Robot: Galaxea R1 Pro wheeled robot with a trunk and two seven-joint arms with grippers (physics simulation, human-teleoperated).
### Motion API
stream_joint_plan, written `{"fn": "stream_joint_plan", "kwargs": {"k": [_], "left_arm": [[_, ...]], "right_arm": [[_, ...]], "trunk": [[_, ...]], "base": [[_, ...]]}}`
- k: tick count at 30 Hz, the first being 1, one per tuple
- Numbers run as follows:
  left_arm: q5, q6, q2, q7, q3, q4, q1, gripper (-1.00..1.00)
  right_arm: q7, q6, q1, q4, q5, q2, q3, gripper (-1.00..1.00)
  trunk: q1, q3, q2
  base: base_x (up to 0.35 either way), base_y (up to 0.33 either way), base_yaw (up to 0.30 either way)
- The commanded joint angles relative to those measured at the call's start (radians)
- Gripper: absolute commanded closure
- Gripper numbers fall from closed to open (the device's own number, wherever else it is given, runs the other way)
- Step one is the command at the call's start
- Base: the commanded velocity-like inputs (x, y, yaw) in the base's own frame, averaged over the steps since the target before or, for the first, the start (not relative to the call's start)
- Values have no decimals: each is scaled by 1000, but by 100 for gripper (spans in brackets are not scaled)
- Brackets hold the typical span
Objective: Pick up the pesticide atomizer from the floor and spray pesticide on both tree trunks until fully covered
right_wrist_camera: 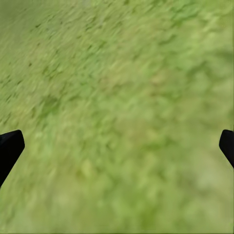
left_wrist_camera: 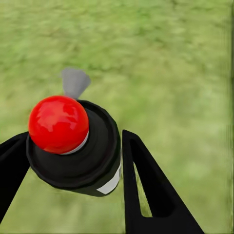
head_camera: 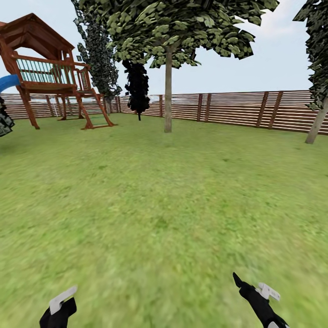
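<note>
In the left wrist view my left gripper (left_wrist_camera: 73, 139) is shut on the pesticide atomizer (left_wrist_camera: 78, 151), a black body with a glossy red ball and a grey nozzle, held over the grass. That gripper (head_camera: 58, 312) sits at the head view's bottom left. My right gripper (head_camera: 241, 286) is at the bottom right; its wrist view shows it (right_wrist_camera: 117, 146) open with only lawn between the fingers. One tree (head_camera: 168, 91) with a pale straight trunk stands ahead, far across the lawn. A second tree (head_camera: 317, 122) leans at the right edge. I see no whitish speckles on either trunk.
A brown slatted fence (head_camera: 237, 107) closes the far side of the garden. A wooden play tower (head_camera: 50, 73) with a blue slide stands at the far left. A dark thin-trunked tree (head_camera: 137, 89) is beside it. Open lawn (head_camera: 159, 205) lies between me and the trees.
</note>
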Motion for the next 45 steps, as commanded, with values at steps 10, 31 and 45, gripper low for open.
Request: {"fn": "stream_joint_plan", "kwargs": {"k": [10,31,45], "left_arm": [[0,0,0,0,-1,0,0,100],[0,0,0,0,-1,0,0,100],[0,0,0,0,-1,0,0,100]], "right_arm": [[0,0,0,0,0,0,0,-100],[-1,0,0,0,0,0,0,-100],[0,1,0,0,0,0,0,-100]], "trunk": [[0,0,0],[0,0,0],[0,0,0]], "base": [[326,-80,0],[326,-80,0],[326,-80,0]]}}
